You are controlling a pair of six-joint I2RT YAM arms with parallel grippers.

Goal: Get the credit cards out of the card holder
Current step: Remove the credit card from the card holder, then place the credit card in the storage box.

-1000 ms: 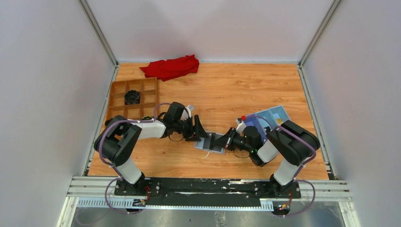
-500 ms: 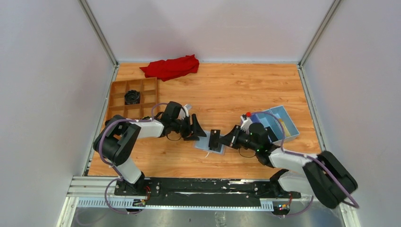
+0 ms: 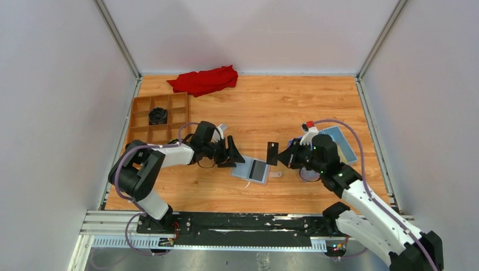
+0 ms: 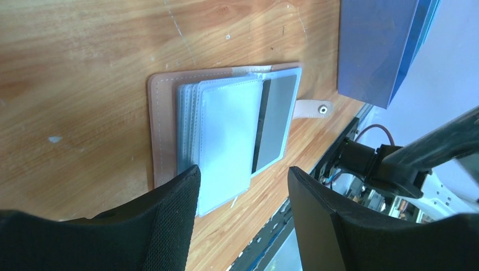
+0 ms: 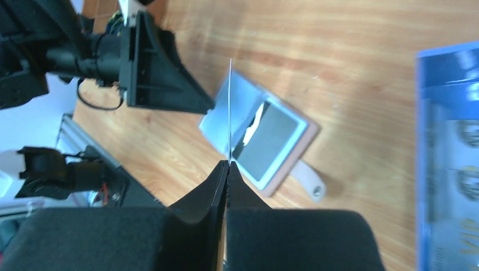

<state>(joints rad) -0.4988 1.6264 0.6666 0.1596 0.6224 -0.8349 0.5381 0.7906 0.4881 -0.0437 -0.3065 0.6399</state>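
So the right gripper [image 5: 226, 169] has its jaws pinched tight on a black credit card [image 3: 273, 152], which sticks out edge-on past the fingertips. The left gripper [image 3: 233, 155] jaws are spread wide, and the card holder [image 3: 252, 169] lies open on the table just ahead of them, between the two grippers.

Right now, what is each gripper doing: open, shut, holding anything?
Left gripper: open, holding nothing, fingers spread at the card holder.
Right gripper: shut on a black card, held apart from the holder.

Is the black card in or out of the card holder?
Out: the right gripper holds the black card apart from the card holder lying open.
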